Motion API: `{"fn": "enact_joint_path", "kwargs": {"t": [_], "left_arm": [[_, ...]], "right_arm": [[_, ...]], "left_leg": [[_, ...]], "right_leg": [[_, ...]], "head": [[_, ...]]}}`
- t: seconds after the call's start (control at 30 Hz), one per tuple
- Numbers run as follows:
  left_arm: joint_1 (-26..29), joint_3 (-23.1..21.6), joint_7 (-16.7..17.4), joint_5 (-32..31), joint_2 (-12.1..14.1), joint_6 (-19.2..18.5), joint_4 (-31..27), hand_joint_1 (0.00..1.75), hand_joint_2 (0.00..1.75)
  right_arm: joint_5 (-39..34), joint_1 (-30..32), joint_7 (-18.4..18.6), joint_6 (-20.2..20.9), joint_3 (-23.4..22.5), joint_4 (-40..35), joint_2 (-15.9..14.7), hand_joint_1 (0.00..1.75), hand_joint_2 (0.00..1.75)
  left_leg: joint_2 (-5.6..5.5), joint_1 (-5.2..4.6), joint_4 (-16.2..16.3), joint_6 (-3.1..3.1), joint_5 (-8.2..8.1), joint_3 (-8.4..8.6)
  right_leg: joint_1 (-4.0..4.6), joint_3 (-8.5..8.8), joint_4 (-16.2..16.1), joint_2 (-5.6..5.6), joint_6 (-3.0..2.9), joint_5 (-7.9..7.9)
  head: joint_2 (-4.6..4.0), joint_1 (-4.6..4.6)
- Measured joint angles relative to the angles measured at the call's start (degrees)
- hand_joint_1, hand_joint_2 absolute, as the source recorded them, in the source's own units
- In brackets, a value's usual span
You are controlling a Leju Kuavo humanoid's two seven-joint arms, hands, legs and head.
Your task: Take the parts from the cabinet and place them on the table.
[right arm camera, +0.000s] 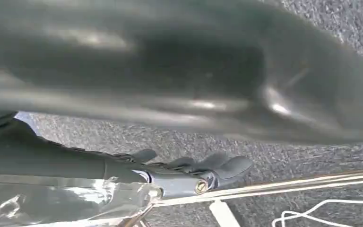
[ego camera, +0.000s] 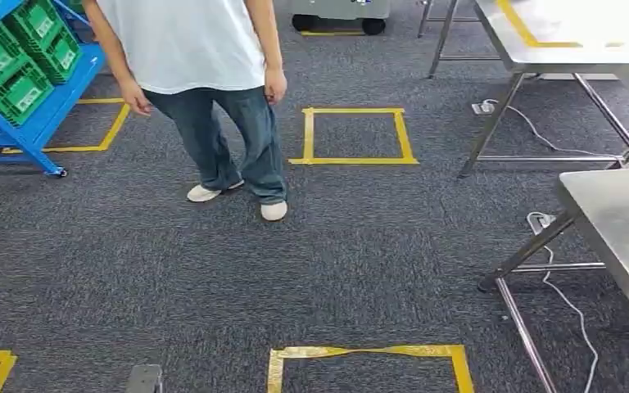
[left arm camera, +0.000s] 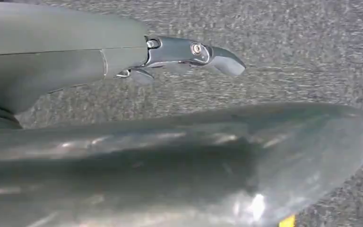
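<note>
Green plastic crates [ego camera: 18, 67] with white labels sitting tilted on blue metal rack [ego camera: 53, 110], far left of head view; label text too small to read, contents not visible. Crinkled clear plastic [right arm camera: 75, 201] pressed along right hand [right arm camera: 189, 175] in right wrist view; long axis roughly along the hand. Right fingers [right arm camera: 227, 166] stretched forward, close together; can't tell if gripping the plastic. Left hand [left arm camera: 184, 54] hanging over grey carpet, fingers extended, nothing in them. Bare stainless steel table [ego camera: 622, 221] at right, well apart from rack; second steel table [ego camera: 573, 37] beyond it, yellow tape on top. Person in white shirt and jeans [ego camera: 205, 82] standing just beside rack. Yellow tape squares [ego camera: 352, 110] on carpet. White cable [ego camera: 569, 303] under near table.
</note>
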Motion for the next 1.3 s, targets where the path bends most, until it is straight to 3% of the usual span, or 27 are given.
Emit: {"fn": "enact_joint_path", "kwargs": {"t": [0.03, 0.07, 0.1, 0.13, 0.17, 0.23, 0.27, 0.3, 0.37, 0.4, 0.43, 0.53, 0.57, 0.6, 0.63, 0.7, 0.73, 0.77, 0.8, 0.87, 0.9, 0.93, 1.07, 1.13, 1.17, 1.23, 1.3], "left_arm": [[0.1, 0.0, 0.1, -0.2, 0.0, 0.3, 0.0, 0.0, 0.0], [0.1, 0.0, 0.4, -0.6, -0.1, 0.6, 0.0, 0.0, 0.0], [0.1, -0.1, 0.3, -0.8, -0.3, 0.8, 0.0, 0.0, 0.0], [-0.2, -0.2, 0.4, -0.9, -0.4, 0.9, 0.0, 0.0, 0.0], [-0.5, -0.2, 0.4, -1.0, -0.5, 0.9, 0.0, 0.0, 0.0], [-0.7, -0.2, 0.5, -1.2, -0.6, 1.0, 0.0, 0.0, 0.0], [-0.6, -0.2, 0.7, -1.2, -0.7, 1.1, 0.0, 0.0, 0.0], [-0.5, -0.2, 0.9, -1.2, -0.7, 1.3, 0.0, 0.0, 0.0], [-0.6, -0.2, 1.0, -1.2, -0.6, 1.6, 0.0, 0.0, 0.0], [-0.9, -0.2, 1.2, -1.2, -0.6, 1.7, 0.0, 0.0, 0.0], [-1.2, -0.2, 1.4, -1.2, -0.6, 1.8, 0.0, 0.0, 0.0], [-1.4, -0.2, 1.4, -1.2, -0.6, 1.8, 0.0, 0.0, 0.0], [-1.4, -0.2, 1.5, -1.2, -0.6, 1.8, 0.0, 0.0, 0.0], [-1.3, -0.2, 1.5, -1.1, -0.5, 1.9, 0.0, 0.0, 0.0], [-1.5, -0.2, 1.5, -1.1, -0.5, 1.9, 0.0, 0.0, 0.0], [-1.7, -0.2, 1.5, -1.1, -0.6, 1.9, 0.0, 0.0, 0.0], [-1.7, -0.2, 1.5, -1.1, -0.6, 1.9, 0.0, 0.0, 0.0], [-1.6, -0.2, 1.5, -1.1, -0.6, 1.9, 0.0, 0.0, 0.0], [-1.5, -0.2, 1.5, -1.1, -0.6, 1.9, 0.0, 0.0, 0.0], [-1.5, -0.2, 1.5, -1.2, -0.6, 1.7, 0.0, 0.0, 0.0], [-1.5, -0.2, 1.4, -1.2, -0.6, 1.7, 0.0, 0.0, 0.0], [-1.6, -0.2, 1.4, -1.4, -0.5, 1.7, 0.0, 0.0, 0.0], [-1.1, -0.2, 1.4, -1.4, -0.4, 1.7, 0.0, 0.0, 0.0], [-1.2, -0.2, 1.4, -1.4, -0.4, 1.7, 0.0, 0.0, 0.0], [-1.4, -0.2, 1.4, -1.4, -0.4, 1.7, 0.0, 0.0, 0.0], [-1.5, -0.2, 1.4, -1.2, -0.4, 1.7, 0.0, 0.0, 0.0], [-1.2, -0.2, 1.5, -1.2, -0.4, 1.8, 0.0, 0.0, 0.0]], "right_arm": [[0.0, -0.1, -0.2, 0.4, 0.0, 0.0, 0.0, 0.0, 0.0], [0.0, -0.2, -0.3, 0.5, 0.0, 0.0, 0.0, 0.0, 0.0], [0.0, -0.2, -0.5, 0.6, 0.0, 0.0, -0.3, 0.0, 0.0], [0.0, -0.1, -0.5, 0.6, 0.0, 0.0, -0.4, 0.0, 0.0], [0.0, 0.1, -0.5, 0.6, 0.0, 0.0, -0.5, 0.0, 0.0], [-0.1, 0.1, -0.6, 0.6, 0.0, 0.0, -0.7, 0.0, 0.0], [-0.4, 0.0, -0.7, 0.7, 0.0, 0.1, -0.7, 0.0, 0.0], [-0.6, -0.2, -0.9, 0.9, 0.0, 0.1, -0.7, 0.0, 0.0], [-0.6, -0.5, -1.1, 1.1, 0.0, 0.3, -0.7, 0.0, 0.0], [-0.6, -0.6, -1.1, 1.2, 0.0, 0.4, -0.7, 0.0, 0.0], [-0.5, -0.5, -1.1, 1.3, 0.0, 0.5, -0.8, 0.0, 0.0], [-0.4, -1.0, -1.1, 1.3, 0.0, 0.7, -0.9, 0.0, 0.0], [-0.4, -1.1, -1.1, 1.3, 0.0, 0.7, -0.9, 0.0, 0.0], [-0.3, -1.2, -1.1, 1.4, 0.0, 0.8, -0.9, 0.0, 0.0], [-0.3, -1.1, -1.1, 1.4, 0.0, 0.9, -0.9, 0.0, 0.0], [-0.3, -0.8, -1.1, 1.5, 0.0, 1.2, -0.9, 0.0, 0.0], [-0.3, -0.7, -1.1, 1.5, 0.0, 1.2, -0.9, 0.0, 0.0], [-0.3, -0.7, -1.1, 1.5, 0.0, 1.2, -0.9, 0.0, 0.0], [-0.3, -0.7, -1.1, 1.5, 0.0, 1.2, -0.9, 0.0, 0.0], [-0.4, -0.8, -1.1, 1.5, 0.0, 1.3, -0.9, 0.0, 0.0], [-0.4, -0.8, -1.1, 1.5, 0.0, 1.4, -0.9, 0.0, 0.0], [-0.4, -0.9, -1.1, 1.5, 0.0, 1.5, -0.9, 0.0, 0.0], [-0.2, -1.1, -1.4, 1.5, 0.0, 1.6, -0.9, 0.0, 0.0], [0.0, -1.0, -1.6, 1.6, 0.0, 1.6, -1.0, 0.0, 0.0], [0.1, -0.9, -1.7, 1.6, 0.0, 1.6, -1.0, 0.0, 0.0], [0.2, -0.7, -1.7, 1.6, 0.0, 1.6, -1.1, 0.0, 0.0], [0.3, -0.8, -1.7, 1.5, 0.0, 1.7, -1.2, 0.0, 0.0]], "left_leg": [[-0.7, 0.11, -0.2, -0.49, 0.34, -0.12], [-0.05, 0.13, 0.1, -0.6, 0.06, -0.34], [3.81, -0.33, 1.5, -0.84, -1.22, -0.91], [5.73, -0.3, 4.8, -1.12, -3.36, -2.55], [6.68, -0.17, 9.7, -1.32, -5.85, -4.91], [7.23, -0.01, 18.2, -1.55, -8.8, -8.97], [7.25, 0.05, 18.4, -1.6, -8.17, -9.08], [7.32, 0.1, 16.2, -1.61, -6.35, -7.9], [8.83, 0.09, 6.6, -1.46, -1.6, -2.67], [12.61, -0.09, 1.9, -1.27, -0.35, 0.09], [13.72, -0.64, 0.2, -1.12, -1.03, 0.66], [11.24, -0.73, 0.4, -0.03, -1.0, 0.18], [10.43, -0.37, 0.0, 0.5, -0.64, 0.48], [9.81, -0.18, -0.1, 0.86, -0.53, 0.52], [9.24, -0.12, -0.1, 1.22, -0.46, 0.47], [7.44, -0.16, -0.1, 1.54, -0.45, 0.37], [6.67, -0.19, -0.1, 1.56, -0.46, 0.39], [5.75, -0.2, -0.1, 1.56, -0.46, 0.43], [4.82, -0.17, 0.0, 1.52, -0.44, 0.5], [3.04, 0.0, 0.1, 1.38, -0.45, 0.73], [2.31, 0.06, 0.2, 1.04, -0.52, 0.72], [1.67, -0.23, 0.6, 0.52, -0.59, 0.39], [-0.53, 0.31, -0.1, -0.98, 0.3, -0.21], [5.21, -0.14, 2.6, -1.38, -2.15, -1.43], [6.49, -0.08, 7.0, -1.61, -4.67, -3.51], [7.2, 0.06, 16.7, -1.83, -8.61, -8.12], [7.23, 0.08, 18.1, -1.88, -7.94, -8.74]], "right_leg": [[0.09, 0.0, -0.1, -0.75, -0.46, 0.29], [-0.25, 0.05, -0.5, -1.6, -0.92, 0.62], [-0.17, 0.09, -0.5, -2.23, -1.13, 0.69], [-0.02, 0.07, -0.5, -3.08, -1.35, 0.65], [0.13, 0.05, -0.5, -4.17, -1.42, 0.6], [0.23, -0.01, -0.5, -6.19, -1.58, 0.48], [0.23, 0.03, -0.5, -6.94, -1.63, 0.43], [0.22, 0.07, -0.5, -7.69, -1.63, 0.36], [0.19, 0.43, -0.5, -9.04, -1.32, 0.15], [0.41, 0.75, -0.5, -9.57, -0.99, -0.07], [0.88, 0.69, -0.2, -10.2, -0.63, -0.55], [0.85, 1.54, -0.8, -12.24, 0.02, -0.73], [0.63, 1.68, -0.7, -12.02, 0.51, -1.0], [0.44, 1.02, 0.4, -8.43, 0.8, -1.95], [0.32, -0.25, 3.4, -6.21, 0.85, -3.77], [0.34, -5.07, 13.3, -4.72, 0.97, -8.18], [0.39, -7.13, 17.0, -4.58, 0.95, -9.24], [0.38, -8.19, 18.2, -4.56, 0.9, -8.77], [0.33, -7.7, 16.2, -4.55, 0.8, -6.78], [0.08, -3.59, 6.6, -3.61, 0.75, -1.09], [-0.25, -1.42, 1.9, -1.27, 0.92, 0.91], [-0.54, -0.93, 0.3, 1.08, 1.03, -0.04], [-0.14, -0.55, 0.1, -1.39, -0.68, 0.72], [-0.15, -0.44, -0.1, -2.85, -1.36, 0.91], [0.04, -0.48, -0.1, -3.8, -1.51, 0.85], [0.24, -0.5, -0.1, -5.86, -1.75, 0.69], [0.29, -0.45, -0.1, -7.35, -1.8, 0.61]], "head": [[0.0, -0.04], [0.0, 0.0], [0.0, -0.31], [0.0, -0.61], [0.0, -0.57], [0.0, -0.57], [0.0, -0.59], [0.0, -0.61], [0.0, -0.61], [0.0, -0.63], [0.0, -0.81], [0.0, -0.26], [0.0, -0.46], [0.0, -0.06], [0.0, 0.0], [0.0, 0.22], [0.0, 0.22], [0.0, 0.2], [0.0, 0.2], [0.0, 0.2], [0.0, 0.22], [0.0, 0.22], [0.0, 0.09], [-0.02, -0.39], [0.0, -0.41], [0.0, -0.39], [0.0, -0.42]]}}
